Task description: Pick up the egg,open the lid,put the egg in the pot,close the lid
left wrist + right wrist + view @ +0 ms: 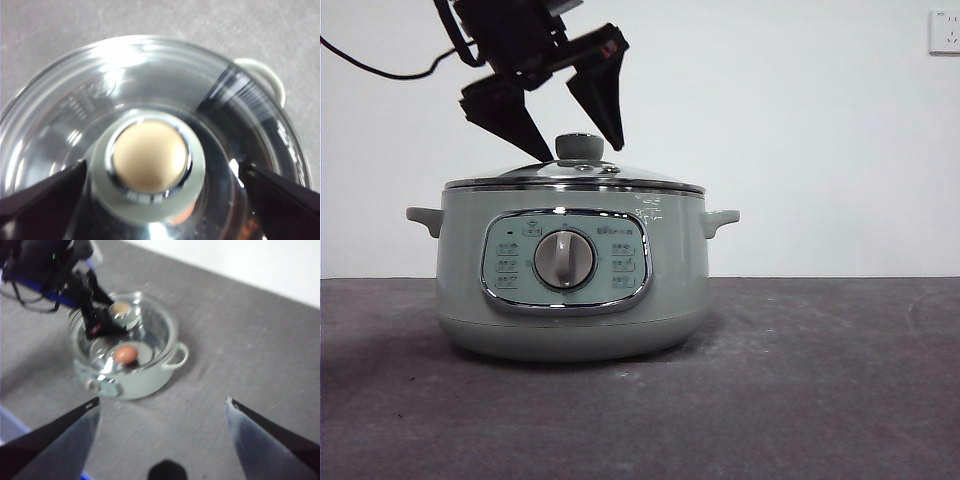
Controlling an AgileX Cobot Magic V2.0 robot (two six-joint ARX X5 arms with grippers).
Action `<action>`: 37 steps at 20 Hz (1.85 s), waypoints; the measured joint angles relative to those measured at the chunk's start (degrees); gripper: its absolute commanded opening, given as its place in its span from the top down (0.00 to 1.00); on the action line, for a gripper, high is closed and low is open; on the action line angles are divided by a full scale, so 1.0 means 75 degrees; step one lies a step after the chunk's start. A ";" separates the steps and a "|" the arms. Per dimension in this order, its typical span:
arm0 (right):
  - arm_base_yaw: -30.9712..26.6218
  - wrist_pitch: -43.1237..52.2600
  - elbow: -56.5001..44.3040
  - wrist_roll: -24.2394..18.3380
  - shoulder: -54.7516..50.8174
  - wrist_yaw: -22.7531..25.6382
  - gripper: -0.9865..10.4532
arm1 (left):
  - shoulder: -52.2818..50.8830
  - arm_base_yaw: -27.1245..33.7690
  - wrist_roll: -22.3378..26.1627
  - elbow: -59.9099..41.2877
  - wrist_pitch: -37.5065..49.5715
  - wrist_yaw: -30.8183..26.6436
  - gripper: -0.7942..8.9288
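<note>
The pale green pot (570, 290) stands on the dark table with the glass lid (575, 178) seated on its rim. My left gripper (582, 152) hangs open from above, one jaw on each side of the lid's knob (579, 146) without closing on it. The left wrist view looks straight down on the knob (150, 155), between the open left gripper (162, 165) jaws. In the right wrist view the reddish-brown egg (126, 354) lies inside the pot (145, 382), seen through the lid (155, 325). My right gripper (162, 402) is open and empty, high above the table and well away from the pot.
A pot side handle (270, 80) juts out past the lid's rim. A white wall with a socket (945, 32) stands behind the table. A blue-edged object (7, 427) lies at the table's side in the right wrist view.
</note>
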 measured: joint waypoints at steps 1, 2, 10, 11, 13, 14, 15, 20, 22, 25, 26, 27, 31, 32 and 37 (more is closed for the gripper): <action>-0.0003 -0.0087 0.0000 0.0012 0.0026 -0.0169 0.55 | -0.0093 0.0000 -0.0003 0.0000 -0.0055 0.0000 0.33; 0.0000 -0.0160 0.0000 0.0020 0.0047 -0.0341 0.55 | -0.0201 0.0003 -0.0003 0.0000 -0.0125 0.0000 0.34; 0.0000 -0.0831 0.0000 0.0079 0.0466 -0.1093 0.56 | -0.2445 0.0003 -0.0003 0.0000 -0.2098 0.1291 0.34; -0.0003 -0.0833 0.0000 0.0093 0.0510 -0.1271 0.56 | -0.2789 0.0000 -0.0003 0.0000 -0.2422 0.1603 0.34; 0.0000 -0.0833 0.0000 0.0093 0.0571 -0.1818 0.56 | -0.3515 0.0000 -0.0003 0.0000 -0.2955 0.1926 0.41; 0.0000 -0.0833 0.0000 0.0096 0.0580 -0.2017 0.58 | -0.3794 0.0000 -0.0006 0.0000 -0.3144 0.2040 0.53; 0.0000 -0.0833 0.0000 0.0099 0.0595 -0.2168 0.68 | -0.4095 0.0000 -0.0003 0.0000 -0.3398 0.2159 0.72; 0.0000 -0.0836 0.0000 0.0119 0.0618 -0.2197 0.92 | -0.4969 0.0000 -0.0006 0.0000 -0.4138 0.2390 0.92; 0.0000 -0.0836 0.0000 0.0122 0.0618 -0.2192 0.91 | -0.5144 0.0000 -0.0006 0.0000 -0.4205 0.2387 0.92; 0.0000 -0.0836 0.0000 0.0239 0.0609 -0.2192 0.91 | -0.5167 0.0000 -0.0006 0.0000 -0.4284 0.2384 0.92; 0.0000 -0.0836 0.0000 0.0265 0.0603 -0.2192 0.91 | -0.5152 0.0000 -0.0006 0.0000 -0.4336 0.2378 0.92; 0.0000 -0.0836 0.0000 0.0277 0.0597 -0.2192 0.91 | -0.5141 0.0000 -0.0006 0.0000 -0.4374 0.2378 0.92; 0.0000 -0.0836 0.0000 0.0315 0.0562 -0.2186 0.91 | -0.5103 0.0000 -0.0017 0.0000 -0.4447 0.2375 0.92; 0.0000 -0.0836 0.0000 0.0318 0.0557 -0.2186 0.91 | -0.5100 0.0000 -0.0017 0.0000 -0.4450 0.2375 0.92; 0.0000 -0.0836 0.0000 0.0321 0.0560 -0.2186 0.91 | -0.5103 0.0000 -0.0017 0.0000 -0.4450 0.2375 0.92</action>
